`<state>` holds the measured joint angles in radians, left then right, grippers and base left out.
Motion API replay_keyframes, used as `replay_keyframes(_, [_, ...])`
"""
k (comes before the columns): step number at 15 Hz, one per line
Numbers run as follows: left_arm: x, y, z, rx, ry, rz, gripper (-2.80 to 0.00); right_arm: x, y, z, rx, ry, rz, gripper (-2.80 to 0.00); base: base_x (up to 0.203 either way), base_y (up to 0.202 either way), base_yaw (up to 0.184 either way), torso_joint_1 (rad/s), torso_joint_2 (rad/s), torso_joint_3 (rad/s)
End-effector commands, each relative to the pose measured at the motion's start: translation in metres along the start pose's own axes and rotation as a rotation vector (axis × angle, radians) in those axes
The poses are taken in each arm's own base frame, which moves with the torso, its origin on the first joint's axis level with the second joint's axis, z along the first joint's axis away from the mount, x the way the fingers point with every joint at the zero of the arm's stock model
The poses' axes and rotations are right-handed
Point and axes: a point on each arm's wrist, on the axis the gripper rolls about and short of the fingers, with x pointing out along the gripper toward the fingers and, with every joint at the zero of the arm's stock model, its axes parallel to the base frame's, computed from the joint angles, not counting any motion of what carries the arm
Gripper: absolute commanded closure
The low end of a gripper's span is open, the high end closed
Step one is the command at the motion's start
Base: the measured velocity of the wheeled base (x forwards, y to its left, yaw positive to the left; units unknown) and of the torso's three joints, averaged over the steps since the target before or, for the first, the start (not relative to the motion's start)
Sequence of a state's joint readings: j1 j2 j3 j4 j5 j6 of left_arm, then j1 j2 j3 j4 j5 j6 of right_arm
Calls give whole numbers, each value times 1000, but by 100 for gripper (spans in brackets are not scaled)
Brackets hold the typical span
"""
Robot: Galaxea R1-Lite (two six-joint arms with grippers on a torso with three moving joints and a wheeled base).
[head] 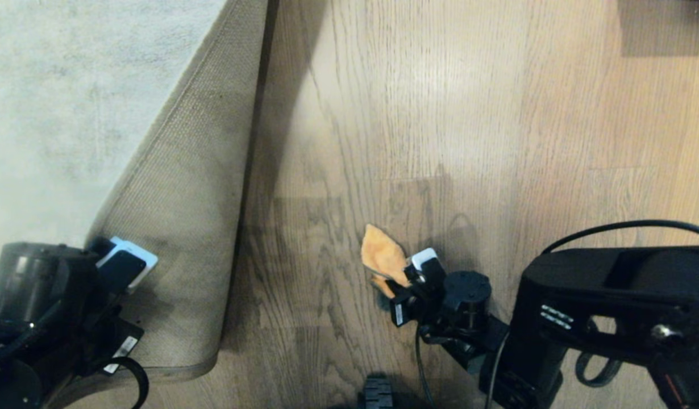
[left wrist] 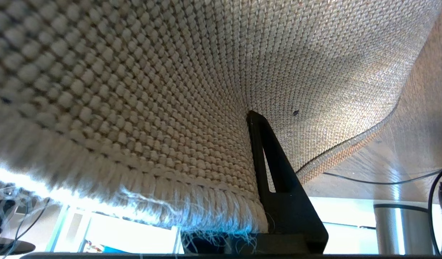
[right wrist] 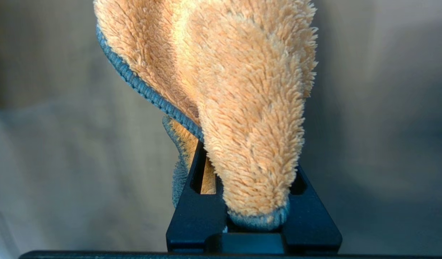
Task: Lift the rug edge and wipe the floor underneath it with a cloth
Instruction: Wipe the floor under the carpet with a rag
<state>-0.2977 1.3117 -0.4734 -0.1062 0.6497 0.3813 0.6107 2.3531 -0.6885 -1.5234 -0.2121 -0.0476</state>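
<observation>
While the rug is held up: both arms are engaged, left holding, right carrying the cloth over bare planks
Left hand: the left hand (head: 122, 267) sits at the near left, clamped shut on the rug edge (head: 196, 187); in the left wrist view one dark finger (left wrist: 278, 172) presses against the woven backing, with the fringed border just beside it
Rug edge: the near corner is folded up and back, so the tan mesh backing faces the head camera as a long triangle; the pale grey pile (head: 59, 96) lies flat further left; the fold line runs from the far middle down to the near left
Right hand: the right hand (head: 409, 275) is at near centre, closed on the cloth (head: 383, 258); the right wrist view shows the orange plush (right wrist: 249, 108) bunched between both fingers, its blue stitched hem trailing out to one side
Floor: the wood-grain floor (head: 440, 113) lies bare right of the fold; the shadowed strip beside the backing looks like the part still to be wiped
Cloth contact: whether the rag touches the planks cannot be told
Risk, rug: the grip is on a thin border only; a tug or sag of the heavy rug could pull it free and drop the flap onto the wiping arm
Risk, cloth: only a small bunch is pinched; dragging it hard across the planks could strip it out
Risk, reach: sweeping leftward under the flap could knock the right arm into the raised backing or the left hand
</observation>
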Motion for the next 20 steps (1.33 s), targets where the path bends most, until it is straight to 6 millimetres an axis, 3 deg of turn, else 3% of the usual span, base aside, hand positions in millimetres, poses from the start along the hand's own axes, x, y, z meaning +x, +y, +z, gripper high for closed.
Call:
replay_keyframes(1, [0,0,0,0,1,4,0,-23,-22,28,12,-60,-48,0,0,0,0,0,0,0])
replay_keyframes(4, [0,0,0,0,1,4,0,-51,-31,37,5,-41,-56,0,0,0,0,0,0,0])
replay_keyframes(6, [0,0,0,-1,0,4,0,-63,-18,40,-1,-40,-4,0,0,0,0,0,0,0])
replay_keyframes(9, [0,0,-1,2,5,9,0,-76,29,42,-13,-49,148,0,0,0,0,0,0,0])
replay_keyframes(13, [0,0,-1,2,7,9,0,-91,115,24,-19,-35,369,0,0,0,0,0,0,0])
replay_keyframes(17, [0,-1,-2,6,11,8,0,-68,166,-15,-29,-25,440,0,0,0,0,0,0,0])
replay_keyframes(20, [1,-1,-2,8,12,8,0,-57,187,-43,-41,-6,463,0,0,0,0,0,0,0])
